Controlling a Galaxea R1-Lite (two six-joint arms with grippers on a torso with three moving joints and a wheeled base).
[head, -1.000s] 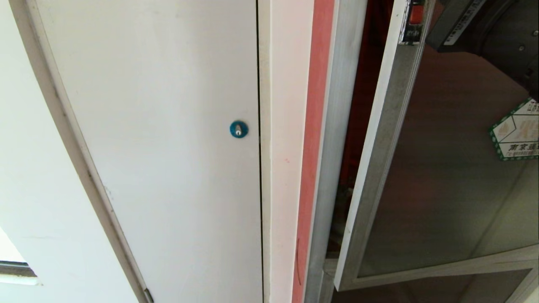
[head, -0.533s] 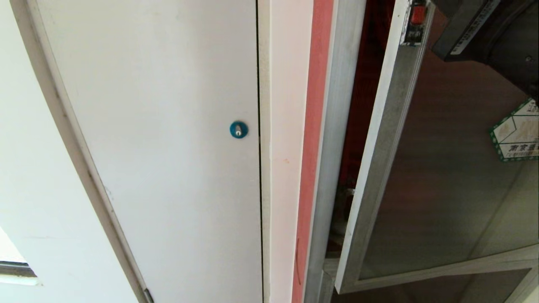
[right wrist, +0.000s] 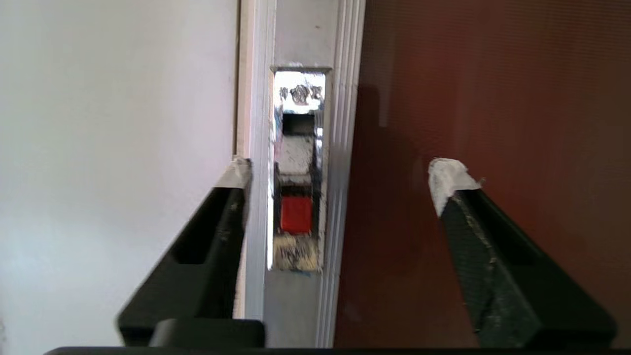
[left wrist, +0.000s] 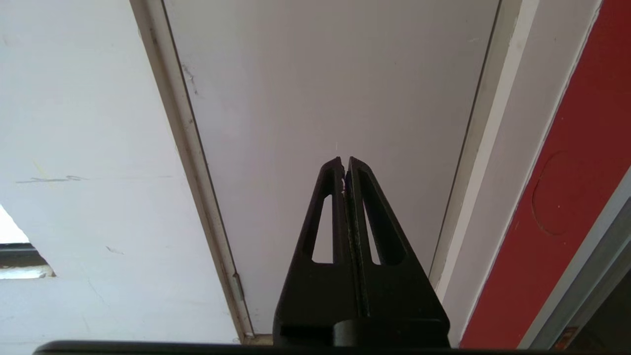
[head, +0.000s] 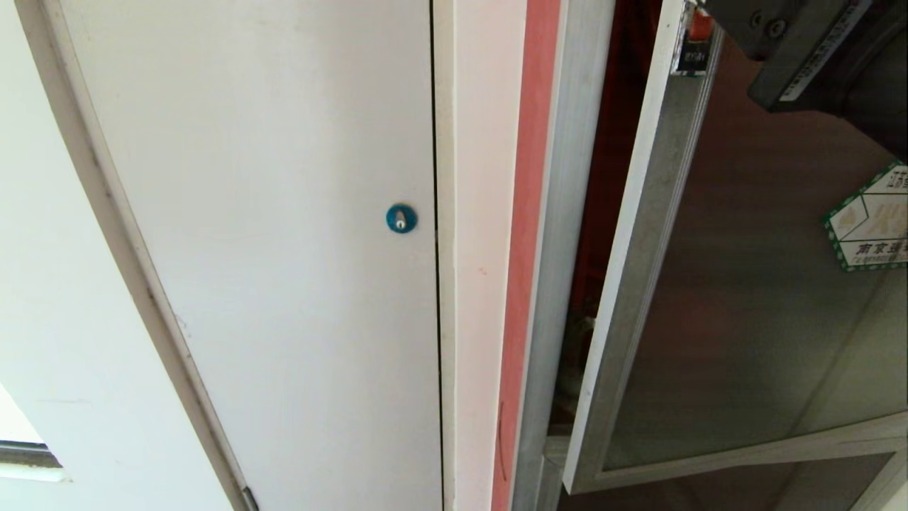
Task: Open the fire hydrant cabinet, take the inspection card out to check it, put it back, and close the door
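The door (head: 745,298) stands ajar from the fire hydrant cabinet (head: 567,213); the right pincer (right wrist: 340,172) faces the door's frame edge at the red latch (right wrist: 296,214), fingers spread wide and gripping nothing (card unseen); the left pincer (left wrist: 346,165) is clenched, empty, before the white door (left wrist: 320,88).

The door (head: 738,284) of the fire hydrant cabinet (head: 567,213) stands ajar, a dark red gap showing along its free edge. At one o'clock the small red latch (head: 701,28) sits beside a dark robot arm (head: 816,57). At three o'clock is the hexagonal sticker (head: 872,223); at nine o'clock, a white door (head: 284,248) with a blue lock (head: 401,218).
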